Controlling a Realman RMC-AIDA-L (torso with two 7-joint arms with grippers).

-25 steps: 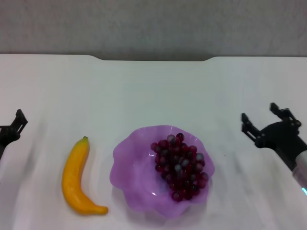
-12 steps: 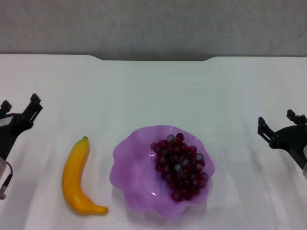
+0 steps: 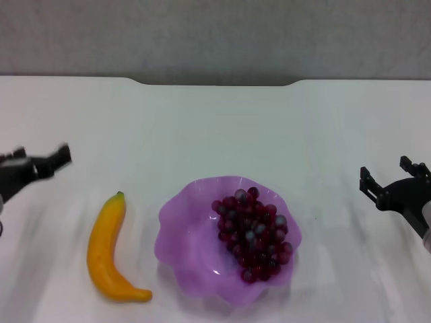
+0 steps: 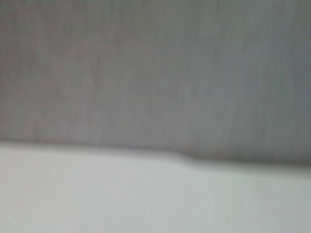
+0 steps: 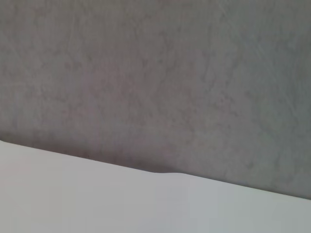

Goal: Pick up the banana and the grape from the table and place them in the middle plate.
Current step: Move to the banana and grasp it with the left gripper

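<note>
The yellow-orange banana [image 3: 110,250] lies on the white table [image 3: 215,128], just left of the light-purple middle plate [image 3: 185,245]. The dark red grape bunch [image 3: 254,233] rests inside the plate, on its right half. My left gripper [image 3: 39,161] is at the left edge of the head view, above and to the left of the banana, open and empty. At the right edge my right gripper [image 3: 392,178] stands open and empty, well to the right of the plate. Both wrist views show only the table's far edge and the grey wall.
A grey wall [image 3: 215,33] runs behind the table's far edge, which has a shallow notch [image 3: 215,82] in the middle. Bare tabletop lies beyond the plate and on both sides of it.
My left gripper has come in from the left edge, moving right and up toward the area above the banana. The right gripper drew back to the right, then held still. Banana, grape and plate stayed put.
</note>
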